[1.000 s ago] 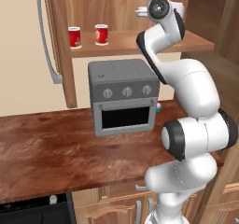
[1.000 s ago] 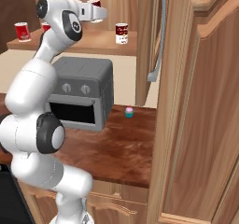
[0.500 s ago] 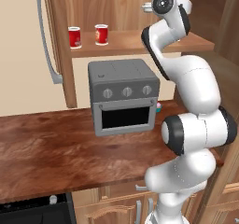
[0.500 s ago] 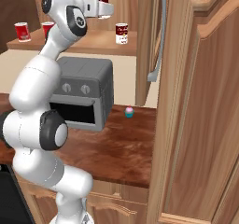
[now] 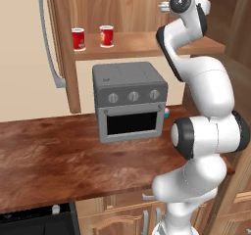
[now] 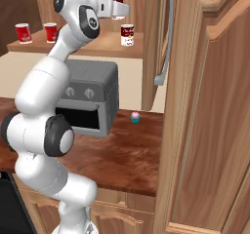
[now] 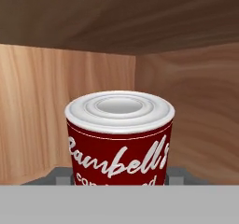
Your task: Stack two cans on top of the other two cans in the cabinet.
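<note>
Presently the two-finger gripper stands closed on a dark red, white-lidded tin with script lettering, held upright and raised above the brown wood-grain cabinet's plank shelf. The plain red tin and its pale-labelled neighbour stand close together to the robot's left, so the carry likely runs leftward.

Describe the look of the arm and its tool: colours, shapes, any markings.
The arm is made of glossy white, rounded segments joined by dark grey to black bands at the joints, with round white caps on the joint sides. No cables or markings show. The tool is a small white block at the wrist; its finger tips look dark grey and blocky.
</note>
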